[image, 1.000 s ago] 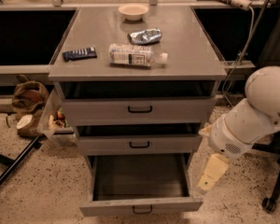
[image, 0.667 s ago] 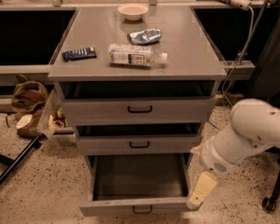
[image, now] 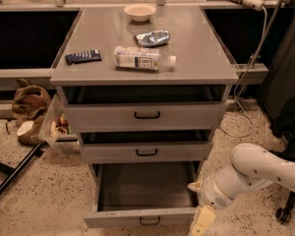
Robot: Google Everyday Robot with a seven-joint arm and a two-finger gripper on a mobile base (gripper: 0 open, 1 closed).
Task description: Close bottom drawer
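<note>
Bottom drawer (image: 145, 193) open, end effector (image: 202, 222) lowered beside

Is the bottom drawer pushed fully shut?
No, the bottom drawer stands pulled out, its interior showing, with the gripper low beside its front corner.

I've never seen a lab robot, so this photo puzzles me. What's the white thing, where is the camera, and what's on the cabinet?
The white shape is a robot arm. Its cream tip is the gripper, low beside the right front corner of the bottom drawer, with nothing seen in it. That drawer is pulled far out; the middle drawer and top drawer stand only slightly out. The single camera looks down at the cabinet's front; its mount is unknown. On the cabinet top lie a small bowl, a crumpled foil bag, a plastic bottle on its side and a dark blue packet.
</note>
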